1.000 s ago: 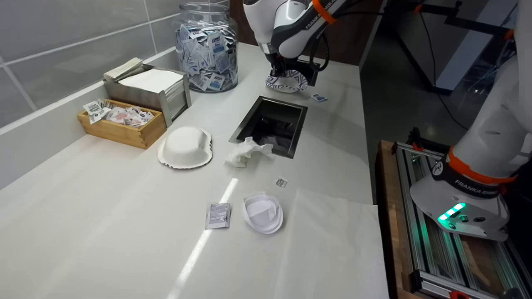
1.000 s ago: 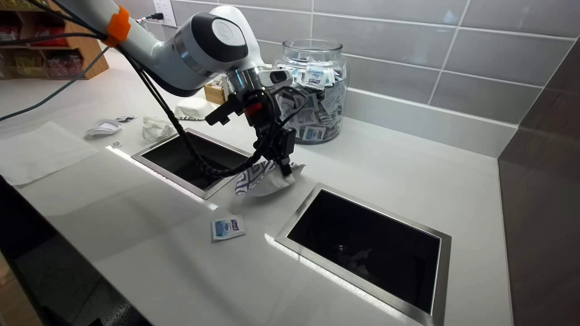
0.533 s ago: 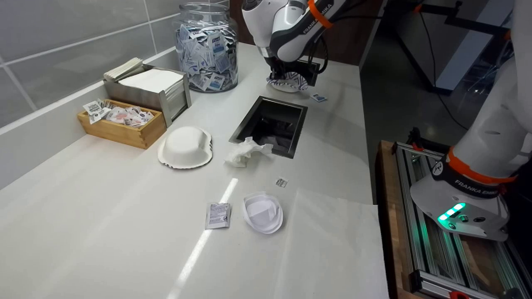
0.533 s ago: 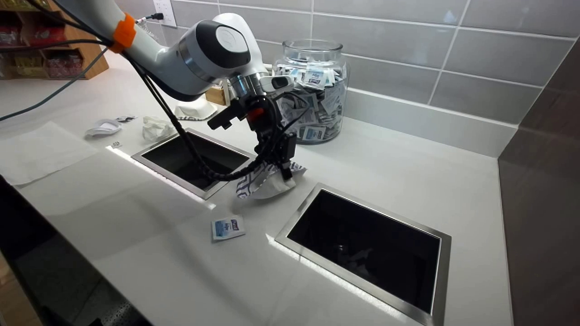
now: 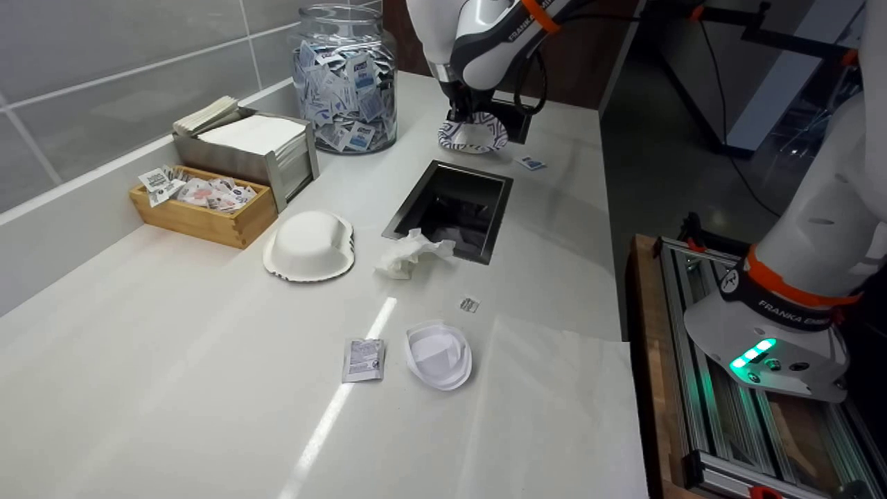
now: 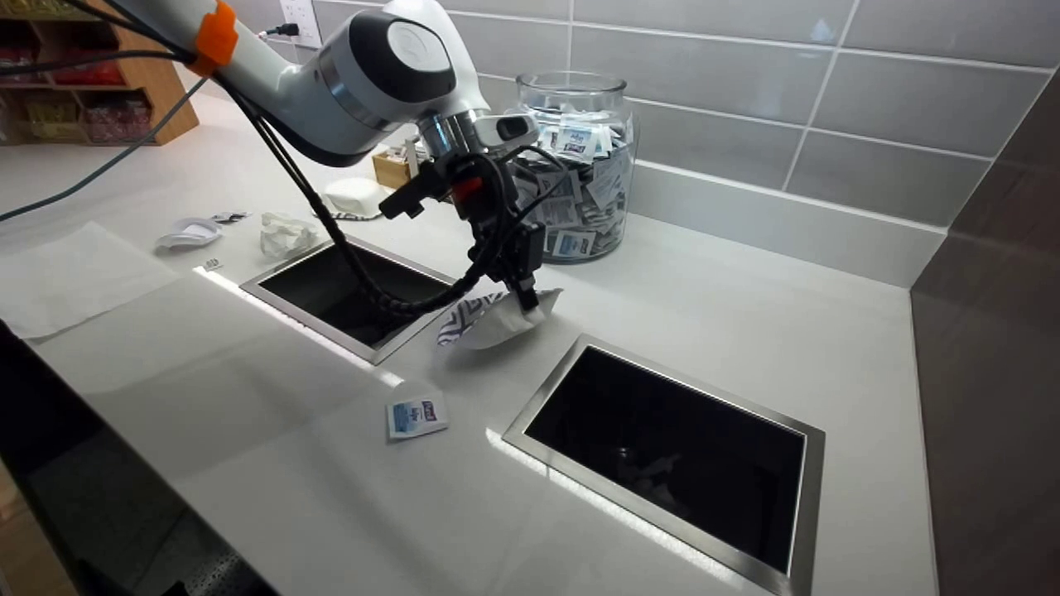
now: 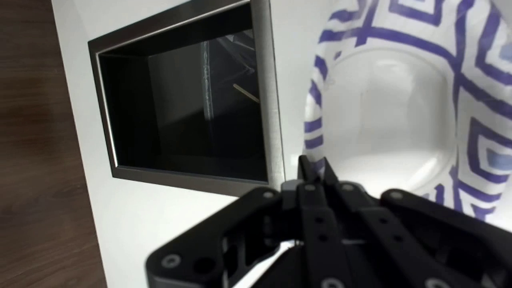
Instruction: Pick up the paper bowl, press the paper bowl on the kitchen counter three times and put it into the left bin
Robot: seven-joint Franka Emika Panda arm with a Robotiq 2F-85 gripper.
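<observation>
The paper bowl, shallow and whitish with a purple zigzag rim, shows in both exterior views point(image 5: 475, 142) point(image 6: 501, 324) and fills the right of the wrist view point(image 7: 388, 116). My gripper point(image 7: 314, 159) is shut on its rim. In an exterior view the gripper point(image 6: 523, 300) points down and holds the bowl tilted, seemingly slightly above the kitchen counter point(image 6: 828, 331). The bowl is between two steel-rimmed bin openings: one toward the crumpled tissue point(image 6: 308, 319), one toward the brown end wall point(image 6: 808, 497). The wrist view shows the end-wall opening point(image 7: 272, 100) beside the bowl.
A glass jar of sachets point(image 6: 571, 182) stands close behind the gripper. A sachet point(image 6: 416, 415) lies near the bowl. Farther along are an upturned white bowl point(image 5: 310, 246), tissue point(image 5: 409, 256), lid point(image 5: 438, 355), napkin holder point(image 5: 249, 138) and wooden box point(image 5: 208, 215).
The bowl dipped to the counter and looked bent half a second ago. Now the gripper and bowl have risen slightly and the bowl looks rounder. The gripper has stayed shut on the rim.
</observation>
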